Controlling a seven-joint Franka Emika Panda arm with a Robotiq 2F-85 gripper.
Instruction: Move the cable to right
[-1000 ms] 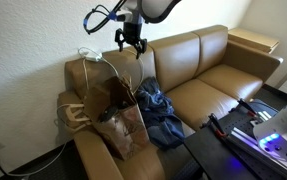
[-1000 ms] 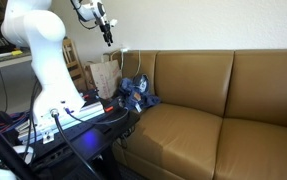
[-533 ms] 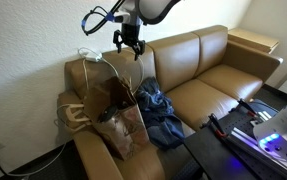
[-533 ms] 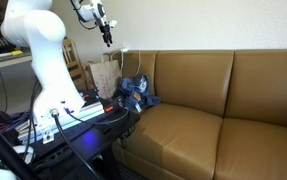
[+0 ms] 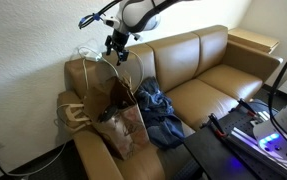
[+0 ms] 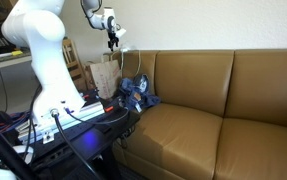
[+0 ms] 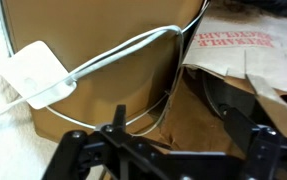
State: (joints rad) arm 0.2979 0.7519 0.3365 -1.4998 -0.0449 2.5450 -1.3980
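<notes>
The cable [image 7: 133, 47] is a thin white cord lying in loose loops on top of the brown sofa's back. Its white rectangular plug block [image 7: 38, 75] rests at the left of the wrist view. In an exterior view the cable [image 5: 86, 52] shows at the sofa's back corner, behind the paper bag. My gripper [image 5: 116, 47] hangs just above that corner, fingers pointing down. It also shows in an exterior view as the gripper [image 6: 113, 40] over the sofa's end. In the wrist view my gripper [image 7: 180, 118] is open, with the cord loop below it and nothing held.
A brown paper bag [image 5: 108, 100] stands on the sofa seat by the armrest. Blue denim clothing [image 5: 158, 110] lies beside it. The sofa [image 5: 208, 85] stretches away from the bag. A dark cord [image 5: 23, 162] runs to the wall outlet. A black stand [image 5: 243, 130] sits in front.
My gripper has moved sideways and slightly down, from above the bag toward the sofa's back corner over the cable. It stays open. The cable has not moved.
</notes>
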